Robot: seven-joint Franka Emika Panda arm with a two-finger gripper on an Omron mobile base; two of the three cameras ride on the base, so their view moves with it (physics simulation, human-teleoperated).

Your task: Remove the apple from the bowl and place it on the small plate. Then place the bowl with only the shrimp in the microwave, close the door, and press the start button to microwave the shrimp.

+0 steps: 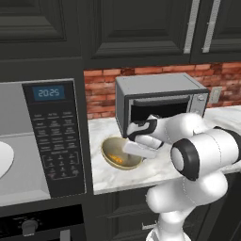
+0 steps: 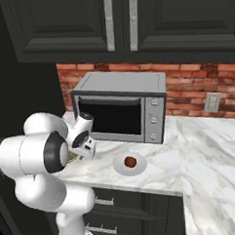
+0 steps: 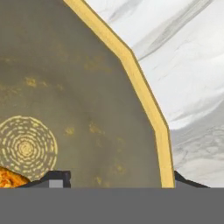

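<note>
The claw (image 3: 116, 177) straddles the bowl's (image 1: 120, 155) rim, fingers spread either side — set to pinch it. Shrimp (image 1: 117, 159) remain inside; the apple (image 2: 130, 161) sits on the small plate (image 2: 129, 164), bench-top.

The claw (image 1: 126, 149) dips into the bowl (image 1: 110, 160) holding orange shrimp (image 1: 117, 159) on the counter (image 1: 141, 176).

Marble counter (image 2: 209, 153): toaster oven (image 2: 120, 108), bowl (image 1: 120, 154), small plate (image 2: 129, 164).
</note>
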